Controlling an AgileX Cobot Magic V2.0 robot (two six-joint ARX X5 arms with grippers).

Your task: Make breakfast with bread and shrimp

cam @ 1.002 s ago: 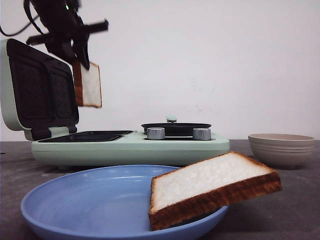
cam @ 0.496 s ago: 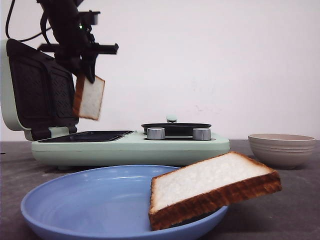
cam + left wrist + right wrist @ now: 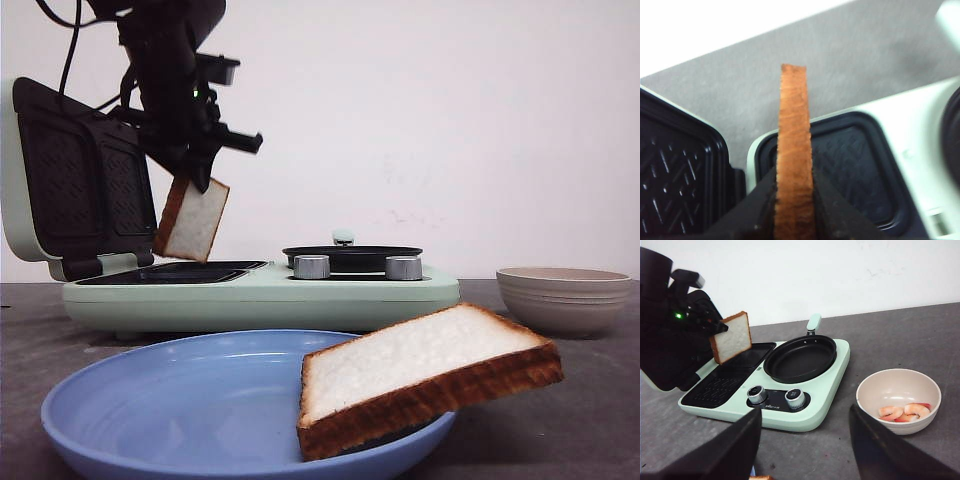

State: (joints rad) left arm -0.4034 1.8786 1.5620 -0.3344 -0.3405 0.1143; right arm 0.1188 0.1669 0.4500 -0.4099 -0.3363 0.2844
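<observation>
My left gripper is shut on one bread slice, which hangs tilted just above the sandwich maker's black lower grill plate. In the left wrist view the slice's orange-brown crust stands edge-on between the fingers of that gripper. The second bread slice leans on the rim of the blue plate at the front. Shrimp lie in the beige bowl. My right gripper is open and empty, above the table in front of the appliance, and is out of the front view.
The mint-green sandwich maker has its lid raised at the left. A black frying pan sits on its right half, with two metal knobs in front. The beige bowl stands at the right.
My left gripper has moved right and down with the bread slice, which has tilted and now hangs close over the lower grill plate. The plate, second slice and bowl have not moved.
</observation>
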